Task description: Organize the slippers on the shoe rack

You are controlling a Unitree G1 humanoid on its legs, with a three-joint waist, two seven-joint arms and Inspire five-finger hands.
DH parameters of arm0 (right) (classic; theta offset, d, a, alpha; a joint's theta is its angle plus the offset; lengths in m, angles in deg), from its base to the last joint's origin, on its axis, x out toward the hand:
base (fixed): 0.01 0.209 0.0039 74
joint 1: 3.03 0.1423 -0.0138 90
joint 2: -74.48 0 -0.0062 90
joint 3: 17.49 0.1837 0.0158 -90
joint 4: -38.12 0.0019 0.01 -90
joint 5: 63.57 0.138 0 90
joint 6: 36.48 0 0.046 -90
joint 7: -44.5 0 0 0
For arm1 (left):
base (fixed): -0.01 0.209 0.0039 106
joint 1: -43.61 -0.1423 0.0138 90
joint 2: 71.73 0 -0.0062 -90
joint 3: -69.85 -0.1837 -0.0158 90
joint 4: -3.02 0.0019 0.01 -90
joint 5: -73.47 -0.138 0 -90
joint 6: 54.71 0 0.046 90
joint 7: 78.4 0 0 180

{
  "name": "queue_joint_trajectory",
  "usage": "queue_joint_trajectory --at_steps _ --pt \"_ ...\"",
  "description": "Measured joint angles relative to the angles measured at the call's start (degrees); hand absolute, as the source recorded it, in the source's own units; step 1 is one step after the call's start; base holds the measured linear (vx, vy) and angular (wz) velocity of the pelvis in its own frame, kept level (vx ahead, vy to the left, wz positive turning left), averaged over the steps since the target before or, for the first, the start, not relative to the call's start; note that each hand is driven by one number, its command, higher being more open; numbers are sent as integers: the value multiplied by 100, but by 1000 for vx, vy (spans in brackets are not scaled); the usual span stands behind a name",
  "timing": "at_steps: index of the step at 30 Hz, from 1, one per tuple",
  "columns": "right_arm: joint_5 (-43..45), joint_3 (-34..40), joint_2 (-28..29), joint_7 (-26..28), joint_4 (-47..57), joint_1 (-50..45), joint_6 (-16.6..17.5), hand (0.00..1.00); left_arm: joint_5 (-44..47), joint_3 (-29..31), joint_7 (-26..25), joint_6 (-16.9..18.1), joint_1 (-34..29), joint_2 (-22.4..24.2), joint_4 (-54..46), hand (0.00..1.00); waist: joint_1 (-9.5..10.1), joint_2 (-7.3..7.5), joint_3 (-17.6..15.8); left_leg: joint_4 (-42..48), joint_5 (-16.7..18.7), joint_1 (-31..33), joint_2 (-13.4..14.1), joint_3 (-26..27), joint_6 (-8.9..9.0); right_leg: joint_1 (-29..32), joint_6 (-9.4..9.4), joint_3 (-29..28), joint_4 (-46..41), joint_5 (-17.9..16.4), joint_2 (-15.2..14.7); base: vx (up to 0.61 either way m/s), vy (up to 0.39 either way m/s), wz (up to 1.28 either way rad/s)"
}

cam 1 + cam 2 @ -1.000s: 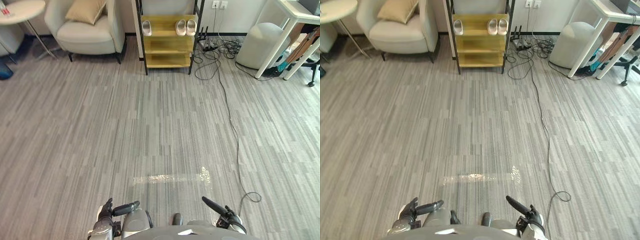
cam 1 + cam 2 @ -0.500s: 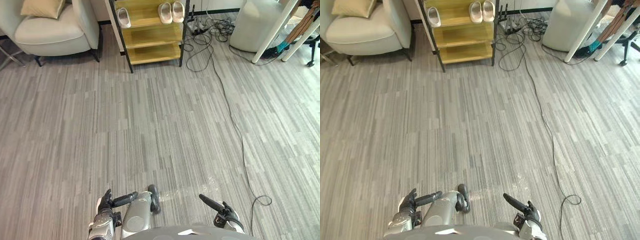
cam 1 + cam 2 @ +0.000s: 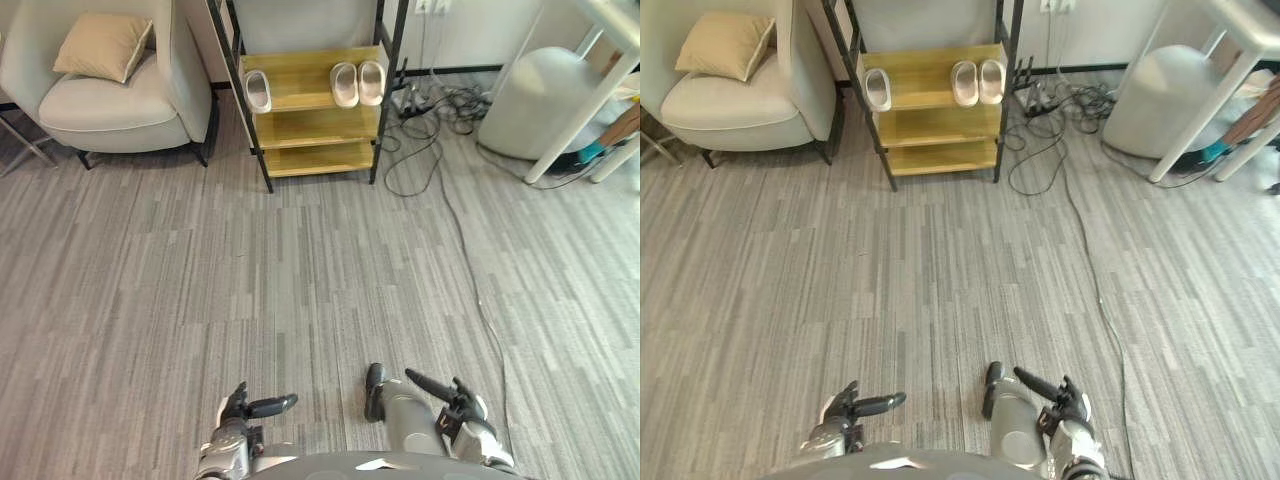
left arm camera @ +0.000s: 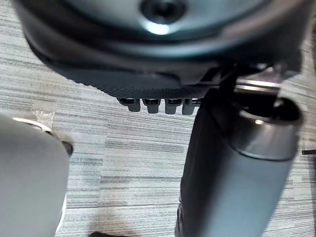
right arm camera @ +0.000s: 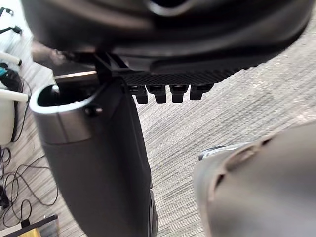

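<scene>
A shoe rack [image 3: 320,126] with a black frame and yellow wooden shelves stands against the far wall. On its highest shelf in view lie three pale slippers: a single one [image 3: 257,90] at the left and a pair [image 3: 345,83] [image 3: 371,81] side by side at the right. The two lower shelves are bare. My left hand [image 3: 238,408] and right hand [image 3: 462,408] hang low at the near edge, far from the rack. Both are open, thumbs sticking out, nothing in them. In the wrist views the fingers [image 4: 158,104] [image 5: 168,93] hang relaxed over grey floor.
A cream armchair [image 3: 110,100] with a tan cushion stands left of the rack. Right of it lie tangled black cables [image 3: 430,110], one running across the floor [image 3: 470,270]. A grey rounded pouffe [image 3: 545,100] and white table legs [image 3: 585,105] are at the far right.
The whole picture has shifted as the camera moved; the rack now shows larger and more central than a second ago. Both hands stay low and hold nothing.
</scene>
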State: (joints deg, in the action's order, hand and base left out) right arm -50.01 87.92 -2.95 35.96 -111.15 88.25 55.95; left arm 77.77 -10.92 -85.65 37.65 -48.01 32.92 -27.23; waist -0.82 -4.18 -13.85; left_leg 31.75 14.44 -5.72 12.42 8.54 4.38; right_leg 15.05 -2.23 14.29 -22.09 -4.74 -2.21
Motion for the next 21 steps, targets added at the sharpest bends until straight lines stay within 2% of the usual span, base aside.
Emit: queue_joint_trajectory --at_steps 1,2,3,4,5,6,7,9,10,11,12,13,14,15,16,17,18,19,20,21 --pt "-2 34 -7 23 13 -33 -32 100 7 152 19 1 0 58 -57 100 10 -55 -37 749 -251 310 180 -86 -65 -215 -42 46 116 -55 103 640 -424 32" --pt "4 44 -35 9 54 -131 -59 100 12 366 18 11 -30 136 -208 100 79 -111 -89 2135 -349 820 555 -134 -76 -690 -118 96 344 -181 310 351 -228 6" --pt "3 38 -29 -10 86 -169 -62 100 15 393 20 20 -44 132 -274 100 88 -104 -113 2578 -344 1001 666 -96 -77 -905 -151 99 420 -246 371 502 -274 6" --pt "6 31 64 -40 204 -283 -50 100 16 425 23 71 -64 88 -463 100 134 14 -162 3195 -306 1552 765 84 -60 -1512 -188 111 728 -469 435 315 -147 5" --pt "6 30 79 -41 215 -306 -49 100 16 423 23 84 -65 86 -476 100 141 36 -153 3184 -303 1654 756 138 -60 -1602 -186 110 788 -484 437 385 -181 6" --pt "6 19 99 -41 212 -337 -45 100 17 394 24 113 -64 78 -537 100 160 84 -131 3040 -286 1887 722 286 -57 -1779 -168 113 989 -494 441 478 -162 4" --pt "20 29 130 -47 169 -338 -56 100 16 336 34 139 -29 50 -675 100 227 154 -147 2298 -193 2325 550 616 -60 -2173 -72 101 1405 -442 448 407 -128 3" --pt "28 40 135 -57 126 -324 -66 100 16 338 29 136 6 52 -679 100 252 172 -156 1697 -188 2432 388 747 -52 -2340 -49 101 1543 -440 434 420 -54 1" --pt "54 115 154 -81 45 -290 -74 100 11 327 27 128 62 52 -674 100 300 229 -190 122 -287 2473 -89 835 28 -2618 65 90 1794 -506 360 508 12 -3" --pt "57 143 163 -83 16 -276 -72 100 12 324 25 128 71 50 -672 100 324 245 -200 -295 -388 2463 -226 833 30 -2682 109 72 1844 -534 333 633 66 -22" --pt "59 144 141 -92 -98 -229 -73 100 21 306 21 121 71 58 -659 100 400 234 -192 -1549 -980 2361 -578 810 -39 -2899 278 -43 1994 -641 303 573 113 -26" --pt "59 144 131 -92 -128 -225 -73 100 23 310 16 120 69 61 -655 100 405 224 -188 -1719 -1152 2349 -629 795 -85 -2949 318 -72 2014 -672 303 740 146 -60" --pt "53 136 123 -81 -185 -194 -89 100 27 325 11 116 84 27 -566 100 462 216 -149 -1616 -1790 2275 -727 670 -786 -3194 483 -306 2000 -914 264 644 125 -38" --pt "55 123 196 -81 -182 -181 -89 100 7 306 21 115 130 -56 -546 100 427 385 -136 -1377 -1561 2326 -837 704 -775 -3188 551 -329 1876 -1019 117 725 136 -42" --pt "50 131 277 -70 -191 -189 -89 100 9 256 32 114 133 -150 -525 100 413 488 -68 -1038 -1134 2325 -840 779 -778 -2958 649 -434 1181 -1172 -55 569 117 -18" --pt "15 141 277 -43 -194 -198 -98 100 16 238 20 115 143 -170 -455 100 427 523 -43 -842 -858 2183 -834 845 -814 -2690 673 -530 323 -1226 -184 551 130 -24" --pt "5 139 274 -41 -200 -203 -96 100 15 224 20 112 145 -182 -415 100 392 540 -33 -814 -729 2091 -846 859 -828 -2539 740 -541 -161 -1202 -252 436 121 -18" --pt "1 125 276 -24 -222 -197 -92 100 17 105 15 78 148 -258 -316 100 361 594 -1 -799 -491 1825 -899 887 -852 -2120 1242 -565 -1405 -1049 -466 426 113 -6" --pt "0 125 276 -19 -223 -193 -91 100 14 65 14 75 149 -284 -296 100 350 602 4 -795 -429 1754 -908 886 -858 -1998 1363 -570 -1772 -1004 -517 517 113 -5" --pt "-4 126 242 -12 -217 -192 -87 100 13 -36 14 56 153 -317 -190 100 321 599 0 -883 -204 1322 -959 873 -844 -1514 1330 -346 -2932 -1064 -759 487 68 2"
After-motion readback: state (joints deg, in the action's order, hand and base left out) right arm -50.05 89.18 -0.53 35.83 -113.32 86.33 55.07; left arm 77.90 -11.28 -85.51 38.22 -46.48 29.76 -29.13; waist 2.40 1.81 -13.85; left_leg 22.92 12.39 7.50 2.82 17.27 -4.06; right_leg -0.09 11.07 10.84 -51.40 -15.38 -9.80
